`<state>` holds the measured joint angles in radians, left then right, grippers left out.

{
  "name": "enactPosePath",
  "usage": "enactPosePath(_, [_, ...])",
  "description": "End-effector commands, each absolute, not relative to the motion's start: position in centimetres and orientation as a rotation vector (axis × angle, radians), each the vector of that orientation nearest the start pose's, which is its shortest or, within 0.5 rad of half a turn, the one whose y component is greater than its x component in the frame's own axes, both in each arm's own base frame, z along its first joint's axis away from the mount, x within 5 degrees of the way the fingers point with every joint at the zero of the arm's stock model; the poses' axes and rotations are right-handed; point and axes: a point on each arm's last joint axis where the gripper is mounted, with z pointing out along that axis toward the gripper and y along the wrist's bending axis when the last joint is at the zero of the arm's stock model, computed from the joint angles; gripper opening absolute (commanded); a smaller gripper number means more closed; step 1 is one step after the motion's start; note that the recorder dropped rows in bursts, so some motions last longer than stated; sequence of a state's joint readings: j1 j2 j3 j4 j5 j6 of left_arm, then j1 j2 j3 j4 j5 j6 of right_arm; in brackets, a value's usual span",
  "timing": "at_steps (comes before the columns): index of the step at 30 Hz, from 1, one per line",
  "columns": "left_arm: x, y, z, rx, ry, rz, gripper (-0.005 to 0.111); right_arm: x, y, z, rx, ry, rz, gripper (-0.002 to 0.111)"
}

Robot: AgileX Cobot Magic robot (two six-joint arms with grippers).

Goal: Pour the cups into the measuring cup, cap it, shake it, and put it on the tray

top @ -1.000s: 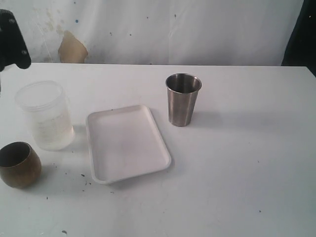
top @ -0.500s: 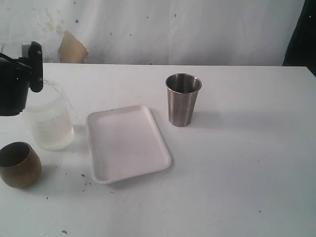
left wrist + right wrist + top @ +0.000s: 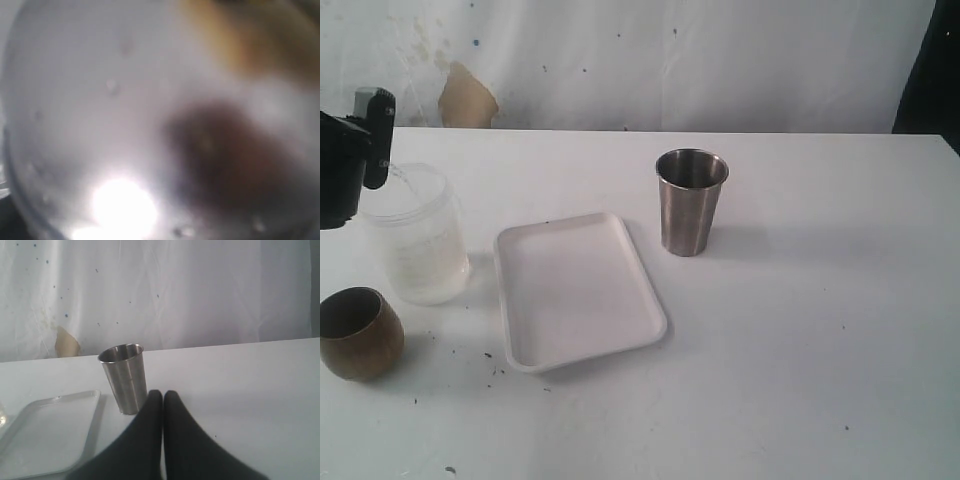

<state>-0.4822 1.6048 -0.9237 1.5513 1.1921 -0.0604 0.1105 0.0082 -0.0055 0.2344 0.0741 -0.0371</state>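
Evidently we are in the midst of the task, for two cups stand upright on the white table [image 3: 800, 350] and a third, clear vessel is being poured.

The squat brown wooden cup [image 3: 358, 333] sits at the near left edge. Just behind it stands a wide frosted jar [image 3: 418, 245]. The flat white tray [image 3: 578, 290] lies beside the jar toward the middle, with nothing on it. The steel tumbler [image 3: 691, 203] stands just beyond the tray's far right corner. We find no tall clear measuring cup in any view.

The left gripper [image 3: 368, 150] holds a clear vessel tipped at the jar's mouth, pouring water in. We cannot tell whether it touches the rim. Its wrist camera gives only a blur of pale plastic, droplets, glare and a brown smear, so the held vessel seems very close to the lens. The right gripper [image 3: 162, 394] hovers well above the table, away from the tumbler, jaws pressed together and holding nothing.

We judge that the left arm is filling the jar. The next move would call for keeping the held vessel tipped to pour out more water, without knocking the wooden cup close by.

We see no brand or label. Faint markings show on the jar's side, too pale to read.
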Motion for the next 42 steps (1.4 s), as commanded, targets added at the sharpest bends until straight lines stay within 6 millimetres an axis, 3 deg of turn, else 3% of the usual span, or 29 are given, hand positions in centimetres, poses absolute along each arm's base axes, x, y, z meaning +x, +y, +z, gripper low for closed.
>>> enactPosePath(1, [30.19, -6.12, 27.24, 1.442, 1.763, 1.941, 0.0, 5.67, 0.77, 20.74, 0.042, 1.555, 0.244, 0.0])
enactPosePath(11, [30.44, -6.29, 27.7, 1.559, 1.639, 2.038, 0.0, 5.67, 0.77, 20.74, 0.042, 1.555, 0.244, 0.0])
enactPosePath(20, [30.66, -6.5, 28.15, 1.561, 1.555, 2.085, 0.0, 5.67, 0.77, 20.74, 0.042, 1.555, 0.244, 0.0])
enactPosePath(42, [30.67, -6.5, 28.16, 1.67, 1.505, 2.136, 0.0, 5.67, 0.77, 20.74, 0.042, 1.555, 0.244, 0.0])
